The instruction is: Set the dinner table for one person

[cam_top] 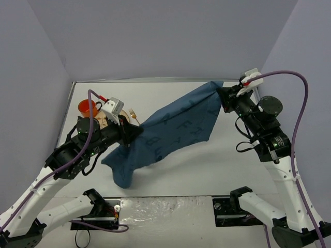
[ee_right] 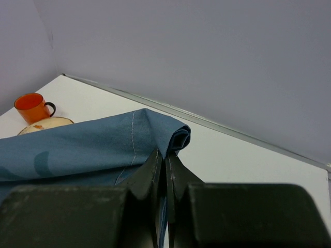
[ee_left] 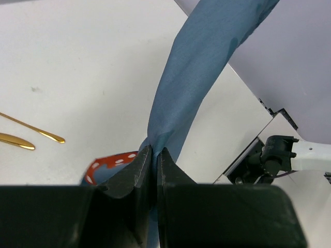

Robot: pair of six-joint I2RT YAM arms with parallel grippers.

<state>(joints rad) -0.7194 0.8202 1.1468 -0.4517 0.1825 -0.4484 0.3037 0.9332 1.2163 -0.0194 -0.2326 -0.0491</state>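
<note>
**Left gripper and right gripper hold blue cloth**

Each pair of fingers is pressed together on bunched fabric, so the letter-printed cloth hangs stretched between them over the white dinner table. An orange mug and a plate stand at its far left corner, with gold cutlery near them.

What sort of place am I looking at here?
Likely a robot lab test cell, not a home: plain white table boxed by bare lavender walls, with the left gripper and right gripper holding a blue cloth.
</note>
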